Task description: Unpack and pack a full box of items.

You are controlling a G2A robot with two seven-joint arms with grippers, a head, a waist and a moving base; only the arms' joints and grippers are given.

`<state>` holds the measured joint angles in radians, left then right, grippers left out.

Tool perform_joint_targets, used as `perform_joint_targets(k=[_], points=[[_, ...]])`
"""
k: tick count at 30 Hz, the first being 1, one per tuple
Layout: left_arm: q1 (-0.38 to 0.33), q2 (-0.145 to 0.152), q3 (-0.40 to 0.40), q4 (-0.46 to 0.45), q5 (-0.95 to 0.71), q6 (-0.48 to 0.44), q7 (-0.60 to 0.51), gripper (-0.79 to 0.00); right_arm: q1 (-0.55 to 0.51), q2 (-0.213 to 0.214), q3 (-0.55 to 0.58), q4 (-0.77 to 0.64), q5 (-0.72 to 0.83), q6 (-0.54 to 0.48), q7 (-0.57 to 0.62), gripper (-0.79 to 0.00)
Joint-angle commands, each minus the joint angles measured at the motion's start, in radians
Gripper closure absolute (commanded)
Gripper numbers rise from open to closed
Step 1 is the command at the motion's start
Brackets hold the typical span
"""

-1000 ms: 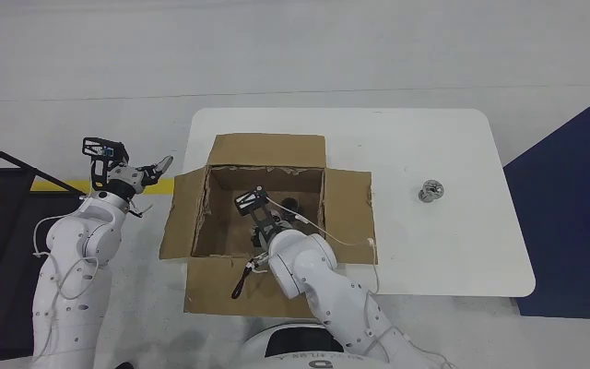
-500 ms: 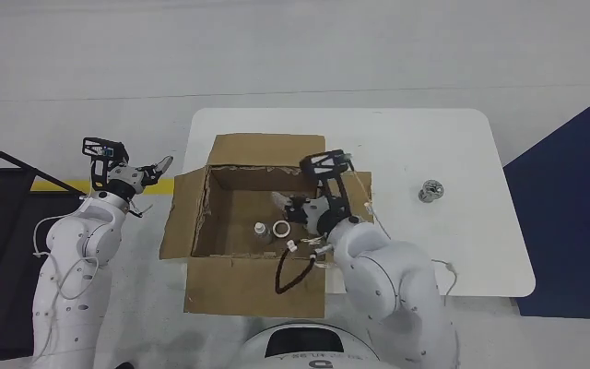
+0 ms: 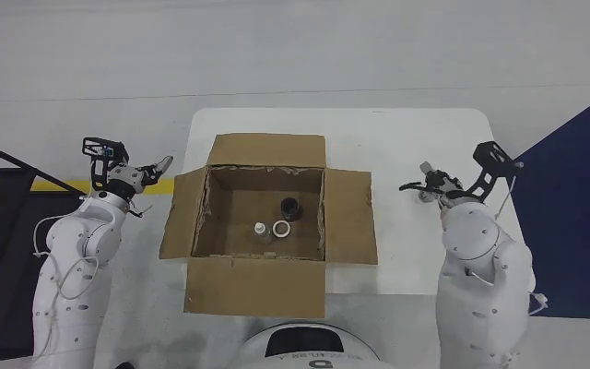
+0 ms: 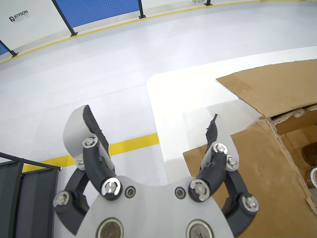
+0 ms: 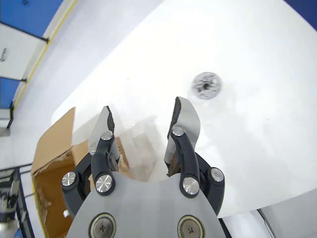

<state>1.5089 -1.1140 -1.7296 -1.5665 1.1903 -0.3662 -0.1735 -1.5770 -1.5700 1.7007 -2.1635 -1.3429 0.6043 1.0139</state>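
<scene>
- Cardboard box (image 3: 269, 149) sits on the left part of the white table (image 3: 415, 138), all four flaps folded out flat, top open.
- Three things lie on the box floor, toward the robot's right: a dark round item (image 3: 289, 204), a white ring (image 3: 281, 227) touching its near side, and a small bottle (image 3: 261, 229) just beside the ring.
- Left gripper (image 3: 159, 168) hangs off the table's left edge, over the floor, close to the box's left flap. The claw is spread wide with nothing between the fingers (image 4: 97, 130). The left wrist view has it above the table corner with a yellow floor line (image 4: 133, 141) beneath.
- Right gripper (image 3: 419, 187) is over the right part of the table, clear of the box's right flap.
- In the right wrist view the right claw (image 5: 142, 115) is half open, holding nothing. Cardboard shows between the fingers.
- Round metal piece (image 5: 206, 85) lies on bare tabletop just beside the right claw's outer fingertip. They do not touch.
- Box corner (image 5: 52, 149) shows behind the right claw.
</scene>
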Motion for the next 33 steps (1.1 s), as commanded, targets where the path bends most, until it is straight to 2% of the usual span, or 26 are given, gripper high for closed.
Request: perform_joint_targets(k=[1, 4, 7, 10, 13, 18, 20, 27, 30, 33], points=[[0.0, 0.0, 0.0, 0.0, 0.0, 0.0, 0.0, -0.785, 0.035, 0.004, 0.031, 0.08, -0.062, 0.053, 0.042, -0.643], [0.0, 0.0, 0.0, 0.0, 0.0, 0.0, 0.0, -0.785, 0.105, 0.008, 0.062, 0.188, -0.092, 0.082, 0.099, -0.594], [0.0, 0.0, 0.0, 0.0, 0.0, 0.0, 0.0, -0.785, 0.155, 0.012, 0.074, 0.28, -0.095, 0.074, 0.114, -0.594], [0.0, 0.0, 0.0, 0.0, 0.0, 0.0, 0.0, -0.785, 0.194, 0.014, 0.07, 0.366, -0.107, 0.085, 0.089, -0.643], [0.0, 0.0, 0.0, 0.0, 0.0, 0.0, 0.0, -0.785, 0.235, 0.014, 0.067, 0.446, -0.112, 0.096, 0.063, -0.763], [0.0, 0.0, 0.0, 0.0, 0.0, 0.0, 0.0, -0.785, 0.283, 0.017, 0.077, 0.534, -0.106, 0.097, 0.035, -0.751], [0.0, 0.0, 0.0, 0.0, 0.0, 0.0, 0.0, -0.785, 0.297, 0.018, 0.077, 0.554, -0.108, 0.1, 0.032, -0.699], [0.0, 0.0, 0.0, 0.0, 0.0, 0.0, 0.0, -0.785, 0.327, 0.019, 0.051, 0.604, -0.13, 0.11, 0.041, -0.594], [0.0, 0.0, 0.0, 0.0, 0.0, 0.0, 0.0, -0.785, 0.335, 0.018, 0.03, 0.632, -0.153, 0.119, 0.04, -0.496], [0.0, 0.0, 0.0, 0.0, 0.0, 0.0, 0.0, -0.785, 0.345, 0.017, 0.017, 0.659, -0.177, 0.14, 0.035, -0.434]])
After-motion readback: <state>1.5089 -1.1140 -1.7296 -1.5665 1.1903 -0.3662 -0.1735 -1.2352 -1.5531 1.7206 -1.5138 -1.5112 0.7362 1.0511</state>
